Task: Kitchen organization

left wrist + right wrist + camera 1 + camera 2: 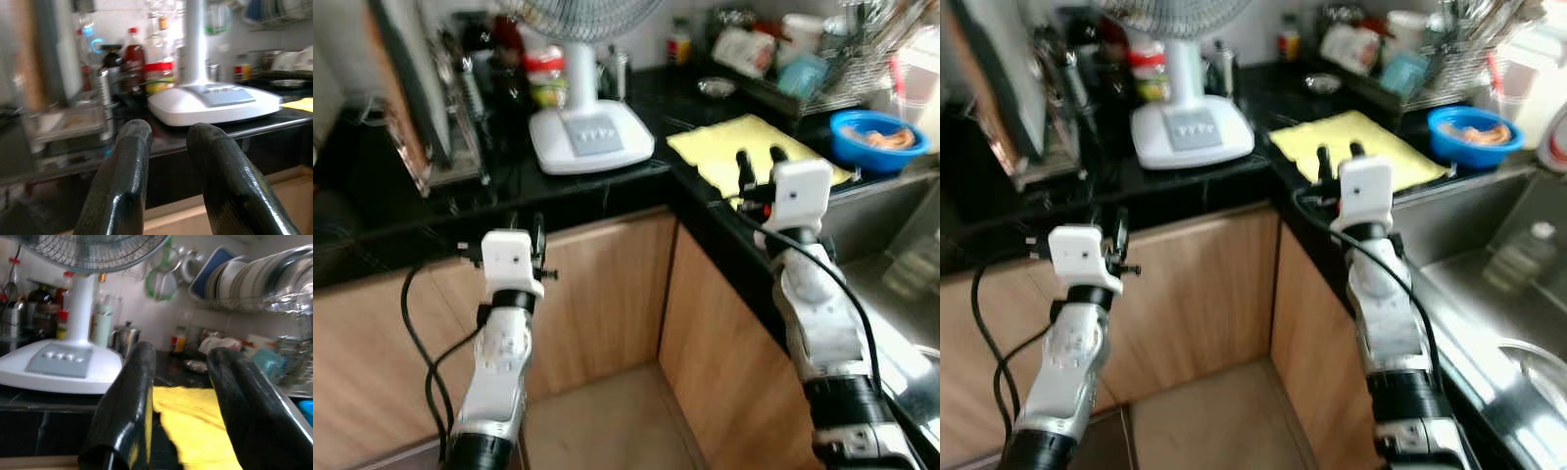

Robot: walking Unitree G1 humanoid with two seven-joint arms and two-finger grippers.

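Observation:
My right gripper [761, 162] is open and empty, its fingers over the near edge of a yellow cloth [744, 145] that lies flat on the black counter [607, 191]. The cloth [195, 423] sits just beyond the fingers in the right wrist view. My left gripper [168, 132] is also open and empty, held in front of the counter's edge, left of the corner. It faces a white fan base [215, 100]. The fan base [590, 132] stands on the counter between the two arms.
A blue bowl [878, 137] with something pale in it sits right of the cloth. Beside it is a steel sink [891, 245], and behind it a dish rack [822, 59]. Bottles and jars [134, 54] crowd the back left. Wooden cabinet doors [607, 294] form an inner corner below.

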